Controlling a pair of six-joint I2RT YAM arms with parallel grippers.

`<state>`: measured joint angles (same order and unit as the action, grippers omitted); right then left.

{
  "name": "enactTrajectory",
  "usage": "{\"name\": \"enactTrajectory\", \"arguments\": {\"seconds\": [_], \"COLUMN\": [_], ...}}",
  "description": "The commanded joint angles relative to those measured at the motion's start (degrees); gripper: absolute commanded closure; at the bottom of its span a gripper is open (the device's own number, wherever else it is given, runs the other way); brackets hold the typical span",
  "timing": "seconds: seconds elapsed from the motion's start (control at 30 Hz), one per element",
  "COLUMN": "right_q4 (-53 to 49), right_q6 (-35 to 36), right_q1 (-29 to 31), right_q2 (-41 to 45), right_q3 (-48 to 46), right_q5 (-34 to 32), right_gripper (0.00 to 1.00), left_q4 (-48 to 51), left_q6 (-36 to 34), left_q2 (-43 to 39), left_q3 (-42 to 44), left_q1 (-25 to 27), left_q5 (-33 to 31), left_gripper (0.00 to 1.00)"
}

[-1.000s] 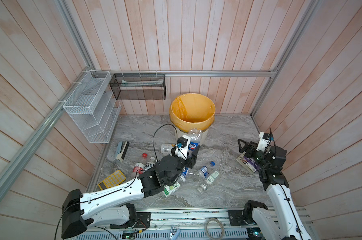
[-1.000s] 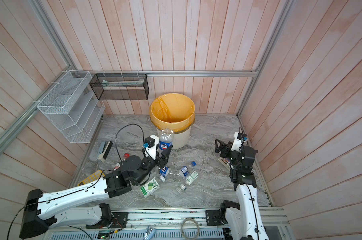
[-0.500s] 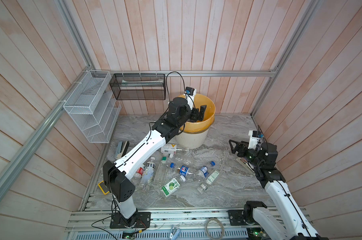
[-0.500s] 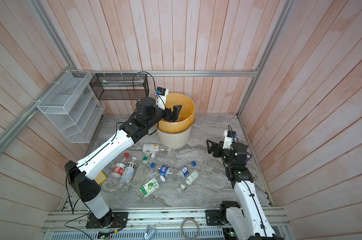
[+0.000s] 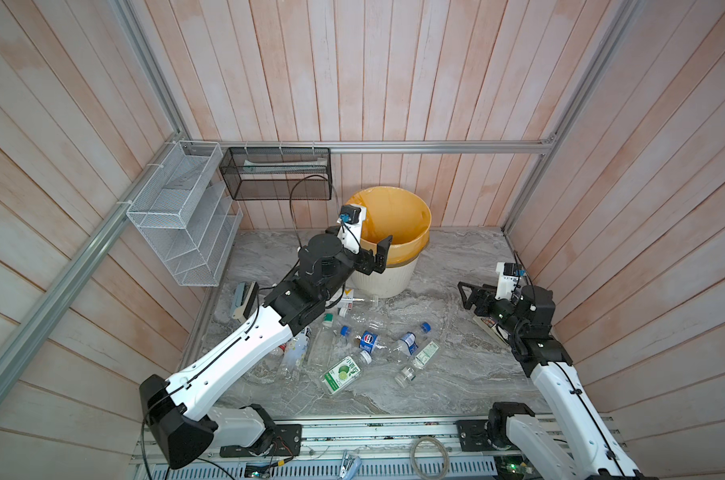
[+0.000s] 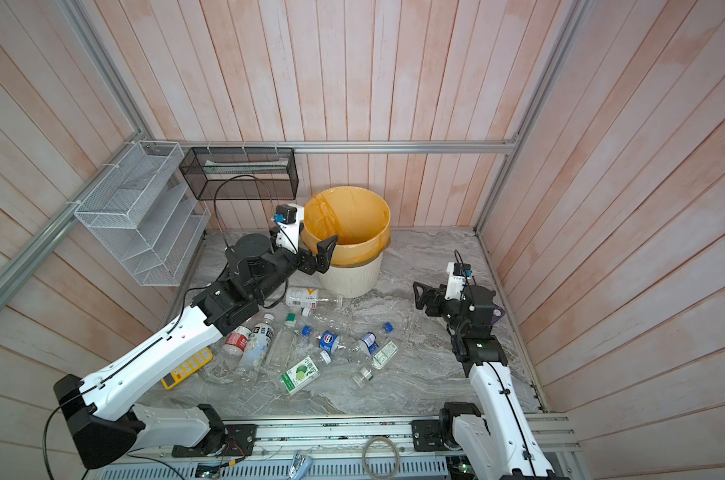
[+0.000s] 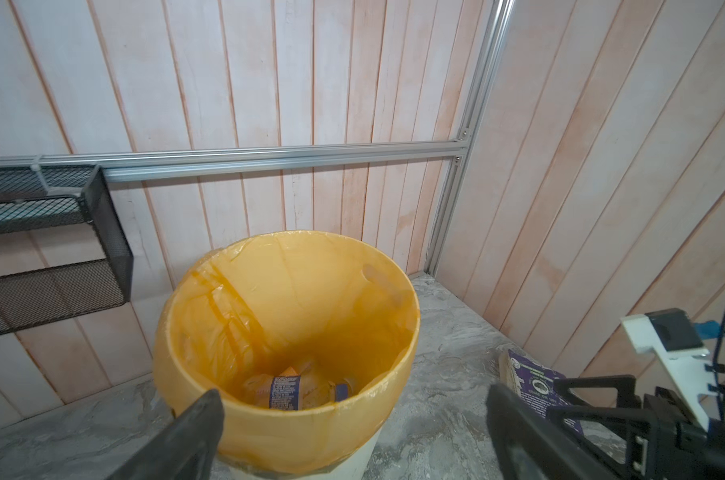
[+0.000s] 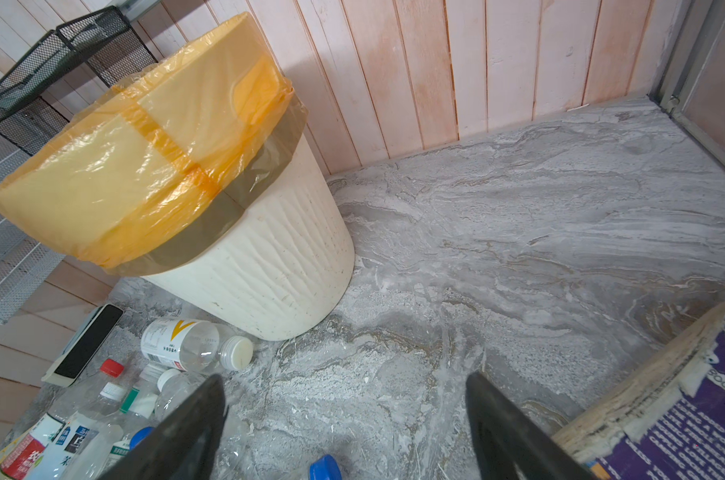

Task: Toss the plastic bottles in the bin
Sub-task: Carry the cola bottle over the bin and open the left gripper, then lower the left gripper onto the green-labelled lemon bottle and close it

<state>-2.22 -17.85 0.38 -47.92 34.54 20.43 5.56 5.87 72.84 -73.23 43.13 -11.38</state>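
**Open-Jawed on Both Sides, Nothing Held**

Found the left gripper (image 5: 373, 259) raised at the near rim of the round cream-white ribbed plastic bin (image 5: 383, 280) lined with a yellow-orange bag, with jaws spread wide and empty. Looked through the left wrist view into the bin and saw a clear plastic bottle with a blue label (image 7: 288, 392) lying at the bottom. Saw a scatter of other clear plastic bottles (image 5: 342, 374) lying on the grey marbled tabletop (image 5: 435, 386) in front of the bin, among them a white-capped bottle (image 8: 182, 347) just beside its base. Found the right gripper (image 5: 464, 296) above the tabletop, well apart from the bin, with jaws likewise apart and empty, near a purple book (image 8: 685, 415). Noted a black wire mesh basket (image 5: 275, 174) and a white wire mesh rack (image 5: 178, 220) on the walls, and a yellow calculator (image 6: 186, 368) at the tabletop's left edge.
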Motion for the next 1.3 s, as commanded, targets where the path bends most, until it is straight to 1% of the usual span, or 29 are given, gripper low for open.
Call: {"name": "enactTrajectory", "arguments": {"seconds": [0.0,0.1,0.23,0.33,0.4,0.47,0.57,0.7,0.83,0.97,1.27], "right_q4": [-0.2,0.7,1.9,1.7,1.4,1.3,1.3,1.3,1.1,1.0,0.9], "right_q6": [0.9,0.5,-0.3,-0.4,-0.6,-1.0,-1.5,-1.9,-1.8,-1.9,-1.9], "right_q1": [1.2,1.7,1.8,1.9,1.8,1.8,1.9,1.8,1.8,1.9,1.8], "right_q2": [-0.8,-1.4,-1.8,-2.0,-2.0,-1.7,-1.4,-1.1,-1.3,-1.2,-1.2], "right_q3": [0.0,-0.5,-0.9,-1.0,-1.2,-1.6,-2.1,-2.4,-2.2,-2.3,-2.7], "right_q5": [-0.9,-1.8,-2.7,-3.3,-3.8,-4.2,-4.2,-4.3,-4.3,-4.5,-4.7], "right_gripper": [0.11,0.11,0.10,0.10,0.10,0.10,0.09,0.09,0.09,0.09,0.08], "left_q4": [3.0,8.8,16.0,20.8,23.2,24.8,26.0,26.5,25.9,25.2,23.8], "left_q6": [2.8,4.7,6.6,9.7,12.3,16.6,22.9,28.1,29.1,28.0,27.3], "left_q2": [-3.4,-6.4,-7.9,-8.3,-8.7,-9.1,-9.1,-8.2,-6.9,-5.2,-1.2], "left_q3": [7.8,13.5,18.8,21.9,24.0,26.6,30.4,34.1,35.9,36.1,36.1], "left_q1": [-0.1,1.5,6.1,9.1,10.4,12.1,16.4,18.9,19.0,19.1,19.0], "left_q5": [-3.9,-5.5,-6.2,-5.8,-4.5,-2.8,-2.4,-1.4,0.4,1.3,0.4], "left_gripper": [0.00,0.01,0.00,0.00,0.00,0.00,0.01,0.01,0.00,0.00,0.00]}}
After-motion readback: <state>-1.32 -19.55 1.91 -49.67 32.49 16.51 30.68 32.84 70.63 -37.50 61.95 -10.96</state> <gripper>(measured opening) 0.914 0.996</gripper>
